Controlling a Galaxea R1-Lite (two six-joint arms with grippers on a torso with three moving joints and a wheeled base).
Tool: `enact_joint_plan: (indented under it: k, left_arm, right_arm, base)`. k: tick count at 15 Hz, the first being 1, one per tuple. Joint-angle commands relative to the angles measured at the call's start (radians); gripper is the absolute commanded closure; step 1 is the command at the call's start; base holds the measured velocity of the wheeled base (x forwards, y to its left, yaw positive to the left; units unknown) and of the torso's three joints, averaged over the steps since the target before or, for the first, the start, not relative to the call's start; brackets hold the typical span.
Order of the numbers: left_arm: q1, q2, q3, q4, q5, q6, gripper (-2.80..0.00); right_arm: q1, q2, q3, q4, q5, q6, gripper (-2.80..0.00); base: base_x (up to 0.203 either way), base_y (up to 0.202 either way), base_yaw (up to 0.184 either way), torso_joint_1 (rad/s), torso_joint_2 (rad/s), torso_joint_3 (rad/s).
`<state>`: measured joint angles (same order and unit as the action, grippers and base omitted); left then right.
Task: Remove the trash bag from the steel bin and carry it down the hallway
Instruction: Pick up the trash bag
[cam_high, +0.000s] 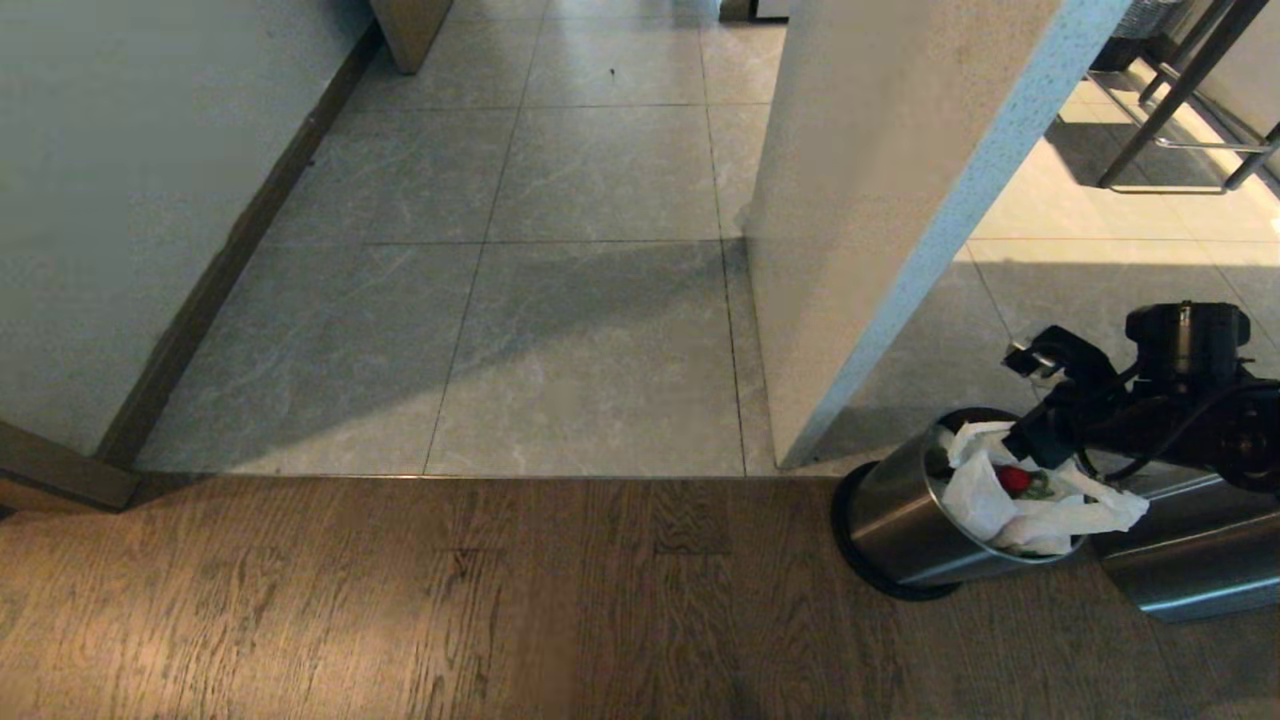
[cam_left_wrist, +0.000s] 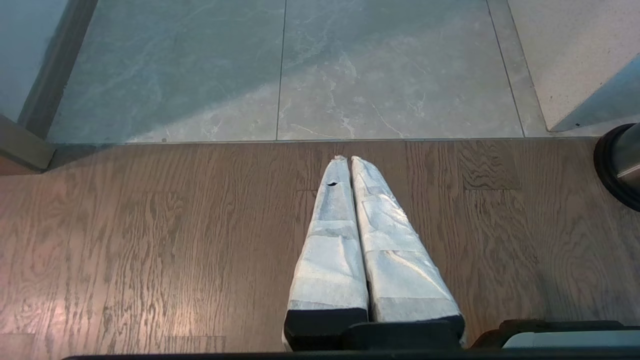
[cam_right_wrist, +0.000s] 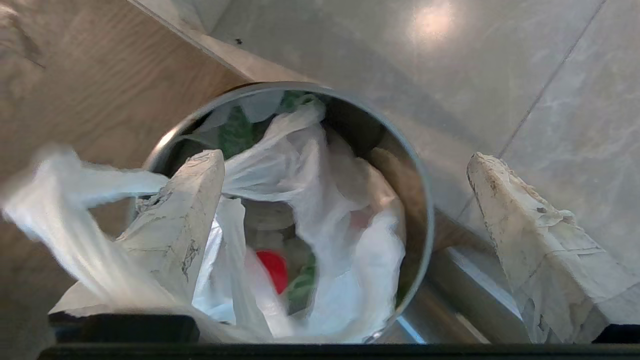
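Note:
The steel bin (cam_high: 895, 525) stands on the wood floor at the lower right, by the foot of a wall end. The white trash bag (cam_high: 1000, 505) sits inside it, crumpled above the rim, with red and green rubbish showing. My right arm (cam_high: 1150, 400) reaches over the bin from the right. In the right wrist view my right gripper (cam_right_wrist: 345, 157) is open wide above the bin (cam_right_wrist: 425, 210). One taped finger (cam_right_wrist: 185, 215) is in among the bag's (cam_right_wrist: 320, 200) loose folds; the other (cam_right_wrist: 525, 235) hangs outside the rim. My left gripper (cam_left_wrist: 348, 160) is shut and empty over the wood floor. The hallway is in view.
A pale wall end (cam_high: 880, 200) rises just behind the bin. A second steel cylinder (cam_high: 1190, 560) lies against the bin on its right. Grey floor tiles (cam_high: 560, 330) begin past the wood floor (cam_high: 400, 600), bounded on the left by a wall with brown skirting (cam_high: 215, 270). Metal stool legs (cam_high: 1180, 120) stand far right.

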<state>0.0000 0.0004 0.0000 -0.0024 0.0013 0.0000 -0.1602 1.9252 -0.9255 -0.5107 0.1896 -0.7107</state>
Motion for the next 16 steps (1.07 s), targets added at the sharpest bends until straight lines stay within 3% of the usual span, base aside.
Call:
enact_joint_plan:
  k: [1,3,7,14,16]
  left_arm:
    - [0.000,-0.002,0.000,-0.001,0.000,0.000,0.00]
    - [0.000,-0.002,0.002,-0.001,0.000,0.000,0.00]
    - [0.000,-0.002,0.002,-0.001,0.000,0.000,0.00]
    - [0.000,-0.002,0.000,-0.001,0.000,0.000,0.00]
    - [0.000,-0.002,0.001,-0.001,0.000,0.000,0.00]
  right_arm:
    - [0.010,-0.035,0.005,0.014,0.005,0.019,-2.80]
    - [0.028,-0.091,0.018,0.091,0.027,0.077,-2.80]
    - [0.030,-0.130,0.070,0.147,0.032,0.068,-2.80]
    - [-0.003,-0.094,0.070,0.127,0.003,-0.114,-2.80]
    - [-0.009,-0.109,0.062,0.199,0.003,-0.136,-2.80]
  base:
    - [0.000,0.000,0.000,0.000,0.00,0.000]
    - [0.000,0.000,0.000,0.000,0.00,0.000]
    - [0.000,0.000,0.000,0.000,0.00,0.000]
    - [0.000,0.000,0.000,0.000,0.00,0.000]
    - [0.000,0.000,0.000,0.000,0.00,0.000]
